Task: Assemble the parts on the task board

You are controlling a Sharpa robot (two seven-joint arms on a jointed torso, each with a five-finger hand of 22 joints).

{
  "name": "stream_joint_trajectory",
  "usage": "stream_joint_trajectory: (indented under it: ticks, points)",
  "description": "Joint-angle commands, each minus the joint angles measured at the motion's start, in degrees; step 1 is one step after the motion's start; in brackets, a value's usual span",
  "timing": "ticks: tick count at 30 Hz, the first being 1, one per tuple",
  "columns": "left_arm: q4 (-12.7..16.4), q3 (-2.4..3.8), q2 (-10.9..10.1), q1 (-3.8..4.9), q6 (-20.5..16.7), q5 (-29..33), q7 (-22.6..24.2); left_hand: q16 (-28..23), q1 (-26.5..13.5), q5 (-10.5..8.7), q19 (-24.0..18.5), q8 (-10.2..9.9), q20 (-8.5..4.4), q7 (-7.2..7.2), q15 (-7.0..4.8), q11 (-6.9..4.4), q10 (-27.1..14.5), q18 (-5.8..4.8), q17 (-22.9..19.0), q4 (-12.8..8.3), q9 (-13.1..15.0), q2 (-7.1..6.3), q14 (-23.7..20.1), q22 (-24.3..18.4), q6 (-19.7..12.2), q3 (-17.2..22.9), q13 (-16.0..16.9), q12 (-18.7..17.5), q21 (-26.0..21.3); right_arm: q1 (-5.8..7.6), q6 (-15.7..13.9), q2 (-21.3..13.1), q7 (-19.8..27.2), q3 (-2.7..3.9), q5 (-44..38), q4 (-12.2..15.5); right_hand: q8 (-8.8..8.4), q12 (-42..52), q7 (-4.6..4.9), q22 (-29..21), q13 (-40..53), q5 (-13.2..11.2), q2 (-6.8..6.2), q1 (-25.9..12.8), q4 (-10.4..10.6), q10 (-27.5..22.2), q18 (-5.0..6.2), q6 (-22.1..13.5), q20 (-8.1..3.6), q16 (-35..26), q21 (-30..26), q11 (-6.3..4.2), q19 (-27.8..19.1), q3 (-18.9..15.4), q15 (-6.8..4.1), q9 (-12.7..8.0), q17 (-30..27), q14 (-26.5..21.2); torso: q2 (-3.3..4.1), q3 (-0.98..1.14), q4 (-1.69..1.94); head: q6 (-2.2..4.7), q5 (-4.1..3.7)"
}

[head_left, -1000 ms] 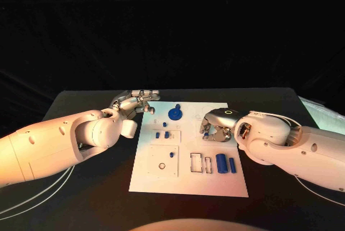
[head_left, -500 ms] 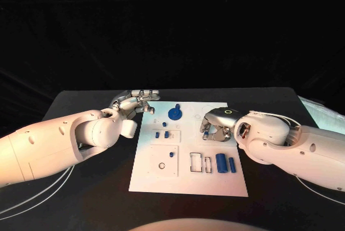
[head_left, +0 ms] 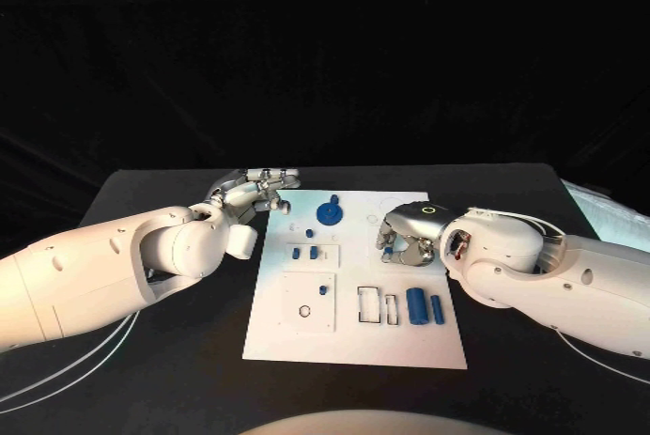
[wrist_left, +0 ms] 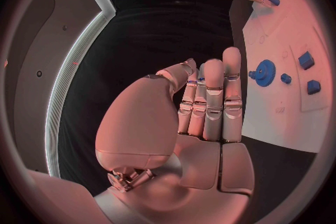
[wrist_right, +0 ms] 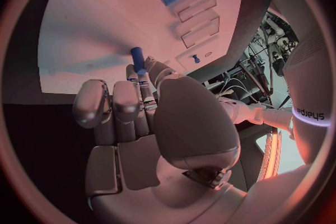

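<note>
From my seat at the remote station: my right hand (head_left: 407, 236) is over the right side of the flat white rectangular task board (head_left: 355, 346), fingers curled down. In the right wrist view it's pinching a small blue cylindrical peg (wrist_right: 137, 59) between thumb and finger, with the peg sticking out past the fingertips above the board.

My left hand (head_left: 255, 190) sits at the board's far left corner over the black table (head_left: 162, 369). Its fingers are straight and side by side, nothing in them.

On the board there's a blue round gear with a knob (head_left: 330, 210) near the far edge, a few small blue pegs (head_left: 305, 254) in the middle left, and a fat blue cylinder (head_left: 416, 304) next to a thinner blue rod (head_left: 436, 310) on the near right.
</note>
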Motion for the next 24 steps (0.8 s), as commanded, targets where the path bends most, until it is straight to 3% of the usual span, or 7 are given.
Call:
stream_joint_trajectory:
  ticks: [1,10,18,24]
  points:
    - [0.06,0.04,0.02,0.00,0.96,-0.22,0.24,-0.09,0.03,0.38,-0.37,0.23,-0.08,0.15,0.02,-0.09,-0.41,1.07,-0.10,-0.03,-0.08,0.34,-0.57,-0.08,-0.43,-0.40,0.05,0.23,-0.33,-0.39,3.30,0.01,-0.20,-0.28,-0.21,-0.34,-0.19,-0.26,-0.07,0.03,0.05,-0.42,-0.54,0.04,0.02,0.49,-0.28,-0.51,0.40,-0.14,0.04,-0.01,-0.04,0.46,-0.15,-0.11,-0.03,0.68,-0.01,-0.02,-0.01,-0.06,0.02]
    - [0.00,0.04,0.05,-0.01,0.99,-0.22,0.24,-0.07,-0.07,0.38,-0.38,0.24,-0.06,0.17,0.04,-0.07,-0.48,1.06,-0.15,0.02,-0.09,0.38,-0.60,-0.12,-0.47,-0.48,0.05,0.29,-0.38,-0.46,3.84,0.09,-0.30,-0.30,-0.18,-0.46,-0.18,-0.32,-0.09,0.02,0.06,-0.58,-0.66,-0.06,0.02,0.72,-0.27,-0.65,0.38,-0.16,0.03,-0.06,-0.06,0.62,-0.19,-0.13,-0.05,0.67,0.00,0.00,-0.04,-0.13,-0.05]
    - [-0.01,0.04,0.06,-0.02,0.98,-0.22,0.25,-0.07,-0.07,0.38,-0.38,0.24,-0.06,0.17,0.04,-0.06,-0.48,1.06,-0.16,0.02,-0.09,0.38,-0.60,-0.12,-0.48,-0.48,0.05,0.29,-0.38,-0.48,3.64,0.11,-0.38,-0.31,-0.18,-0.52,-0.14,-2.34,-0.06,-1.08,-0.10,-0.15,-2.43,-2.01,0.67,-1.36,-0.07,-1.51,0.57,-1.32,-0.75,0.46,-0.71,0.18,0.16,-0.21,-1.33,0.31,-0.02,-0.02,-0.02,-0.16,-0.11]
    - [-0.02,0.04,0.06,-0.03,0.98,-0.22,0.25,-0.07,-0.07,0.38,-0.38,0.24,-0.06,0.17,0.04,-0.06,-0.48,1.06,-0.16,0.02,-0.09,0.38,-0.60,-0.12,-0.48,-0.48,0.05,0.29,-0.38,-0.49,3.37,0.12,-0.40,-0.32,-0.18,-0.51,-0.11,-2.61,-0.05,-1.24,-0.10,-0.07,-2.52,-2.12,0.68,-1.74,-0.04,-1.56,0.62,-1.49,-0.87,0.54,-0.80,0.11,0.22,-0.19,-1.51,0.25,-0.01,0.00,-0.01,-0.17,-0.11]
